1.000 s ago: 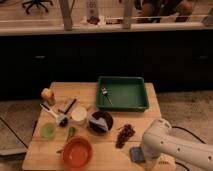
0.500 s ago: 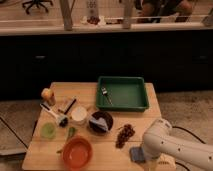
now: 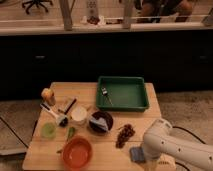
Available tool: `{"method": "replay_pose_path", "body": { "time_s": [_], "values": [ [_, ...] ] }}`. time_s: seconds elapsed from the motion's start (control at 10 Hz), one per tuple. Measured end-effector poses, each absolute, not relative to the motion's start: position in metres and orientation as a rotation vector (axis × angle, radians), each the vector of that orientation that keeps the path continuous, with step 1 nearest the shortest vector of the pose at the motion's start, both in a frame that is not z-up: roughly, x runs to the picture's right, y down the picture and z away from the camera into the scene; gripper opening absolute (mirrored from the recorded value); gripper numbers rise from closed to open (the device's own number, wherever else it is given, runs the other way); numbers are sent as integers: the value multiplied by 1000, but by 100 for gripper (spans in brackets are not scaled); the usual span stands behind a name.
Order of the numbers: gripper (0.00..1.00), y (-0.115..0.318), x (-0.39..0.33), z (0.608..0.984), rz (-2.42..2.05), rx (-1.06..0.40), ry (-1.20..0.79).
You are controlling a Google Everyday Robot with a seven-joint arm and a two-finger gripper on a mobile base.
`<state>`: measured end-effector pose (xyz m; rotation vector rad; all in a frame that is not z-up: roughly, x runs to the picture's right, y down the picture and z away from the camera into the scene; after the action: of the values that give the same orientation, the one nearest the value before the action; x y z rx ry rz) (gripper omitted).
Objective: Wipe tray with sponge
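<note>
The dark green tray (image 3: 128, 96) sits at the back right of the wooden table, with a small metal utensil (image 3: 105, 94) lying in its left part. The blue-grey sponge (image 3: 136, 154) lies on the table near the front edge, well in front of the tray. My white arm (image 3: 172, 147) comes in from the bottom right. Its gripper (image 3: 148, 160) is at the arm's lower end, right beside the sponge and largely hidden by the arm.
A bunch of dark red grapes lies between sponge and tray. A dark bowl (image 3: 100, 121), white cup (image 3: 78, 114), orange bowl (image 3: 77, 152), green cup (image 3: 48, 130), brush (image 3: 54, 114) and a yellowish object (image 3: 48, 95) fill the left half. A dark counter stands behind.
</note>
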<state>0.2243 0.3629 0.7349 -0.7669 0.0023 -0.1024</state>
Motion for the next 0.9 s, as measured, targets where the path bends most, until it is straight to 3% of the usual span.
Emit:
{"method": "replay_pose_path", "body": {
  "time_s": [0.4,0.7,0.9],
  "values": [
    [78,364,226,735,-87,-769,9],
    [54,359,221,737,-113,-767,12],
    [31,353,214,739,-134,-770,12]
  ]
}}
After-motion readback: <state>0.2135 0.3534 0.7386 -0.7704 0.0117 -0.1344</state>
